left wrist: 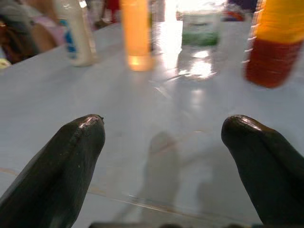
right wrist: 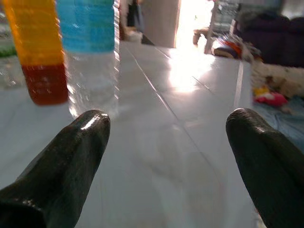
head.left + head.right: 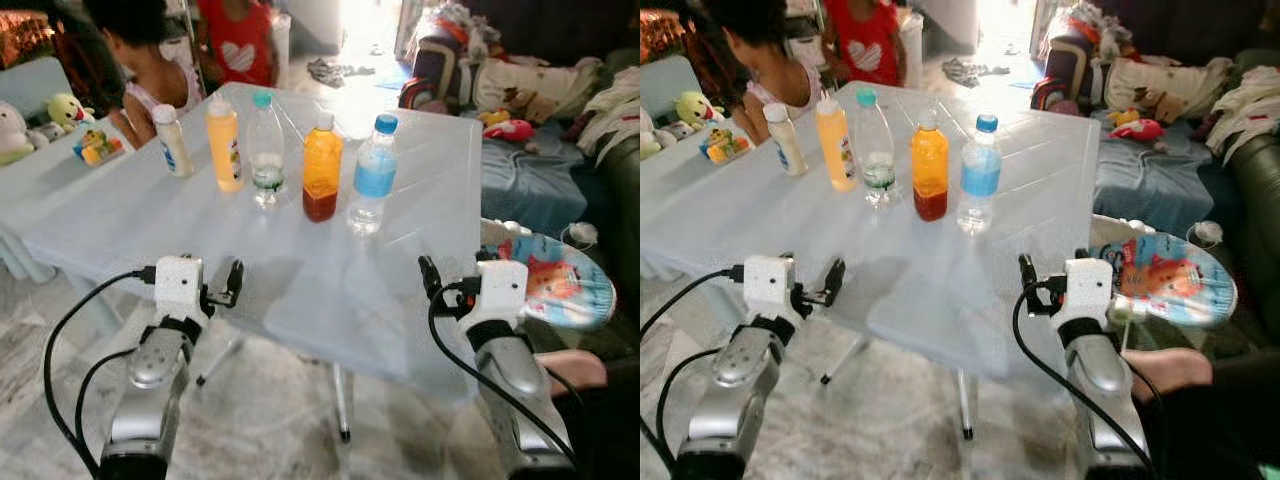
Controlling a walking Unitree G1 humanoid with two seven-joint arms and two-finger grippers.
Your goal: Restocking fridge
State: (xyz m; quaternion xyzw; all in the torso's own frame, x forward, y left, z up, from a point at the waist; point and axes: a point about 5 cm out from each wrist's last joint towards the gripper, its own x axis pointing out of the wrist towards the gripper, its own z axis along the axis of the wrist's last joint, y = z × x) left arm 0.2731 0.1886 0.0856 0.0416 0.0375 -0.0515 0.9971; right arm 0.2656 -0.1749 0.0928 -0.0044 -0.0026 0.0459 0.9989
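Five bottles [image 3: 322,165] stand close-ranked on the table [image 3: 330,290] — with left gripper [image 1: 161,142] and right gripper [image 2: 166,137] both wide and empty, a careless reach could topple neighbours.

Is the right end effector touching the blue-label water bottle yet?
Apart. In the left eye view the right end effector hangs near the table's near edge, with bare tabletop between it and the blue-label water bottle.

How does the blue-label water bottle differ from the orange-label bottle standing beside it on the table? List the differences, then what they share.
The blue-label water bottle has a blue cap; the orange-label bottle has a white one. The blue-label water bottle looks clear below its label; the orange-label bottle shows dark red liquid there. The blue-label water bottle stands nearer the right gripper. Both stand upright, capped, in one row on the table.
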